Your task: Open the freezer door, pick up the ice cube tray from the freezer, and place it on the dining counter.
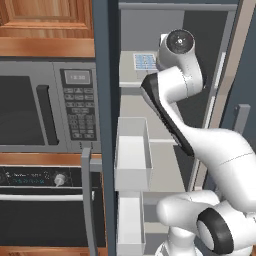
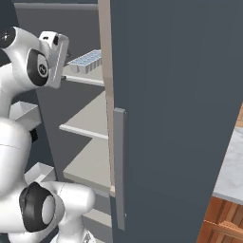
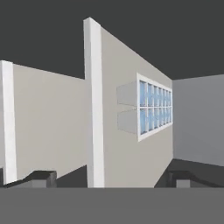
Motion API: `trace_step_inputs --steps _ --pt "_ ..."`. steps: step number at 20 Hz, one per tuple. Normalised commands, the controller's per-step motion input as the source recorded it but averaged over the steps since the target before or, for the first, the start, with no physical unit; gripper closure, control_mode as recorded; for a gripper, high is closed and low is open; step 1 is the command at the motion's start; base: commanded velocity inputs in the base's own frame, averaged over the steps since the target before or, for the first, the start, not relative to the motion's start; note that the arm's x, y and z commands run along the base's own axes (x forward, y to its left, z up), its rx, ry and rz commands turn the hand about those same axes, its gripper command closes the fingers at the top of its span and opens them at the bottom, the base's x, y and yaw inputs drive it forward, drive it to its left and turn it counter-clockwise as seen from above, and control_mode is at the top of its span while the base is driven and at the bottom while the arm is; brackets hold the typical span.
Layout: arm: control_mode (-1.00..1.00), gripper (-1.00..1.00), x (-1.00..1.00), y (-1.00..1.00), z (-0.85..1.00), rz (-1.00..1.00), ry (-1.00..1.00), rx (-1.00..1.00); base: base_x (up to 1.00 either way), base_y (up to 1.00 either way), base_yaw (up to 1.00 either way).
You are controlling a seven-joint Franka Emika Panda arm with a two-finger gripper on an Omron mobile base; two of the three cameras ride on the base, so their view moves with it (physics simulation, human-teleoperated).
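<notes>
White arm (image 1: 220, 150) w/ dark joints, rounded links.

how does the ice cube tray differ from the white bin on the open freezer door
The small flat pale-blue and white ice cube tray is shallow and gridded into small cells; the white boxy door bin is deep and undivided. The tray lies on a light grey upper freezer shelf; the bin hangs lower, on the slate-grey freezer door. Both are rectangular and open-topped.

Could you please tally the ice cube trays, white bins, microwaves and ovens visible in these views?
Ice cube tray: 1
White bins: 2
Microwave: 1
Oven: 1
Total: 5
</notes>
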Motion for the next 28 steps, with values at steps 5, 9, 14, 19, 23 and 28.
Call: trace_step_inputs --steps 5,9,14,19,23,28 --pt "-1.0 -1.0 0.63 0.01 -0.01 0.0 0.1 0.0 0.0 0.0 0.0" --pt "-1.0 -1.0 0.64 0.01 -0.04 0.0 0.06 0.0 0.0 0.0 0.0" --pt "-1.0 -1.0 0.44 0.0 -0.12 0.0 0.01 0.0 0.0 0.0 0.0" --pt "-1.0 -1.0 0.35 0.0 -0.18 0.0 0.0 0.0 0.0 0.0 0.0" --pt "-1.0 -1.0 0.36 0.0 -0.19 0.0 0.0 0.0 0.0 0.0 0.0" --pt "-1.0 -1.0 0.41 0.0 -0.02 0.0 0.0 0.0 0.0 0.0 0.0"
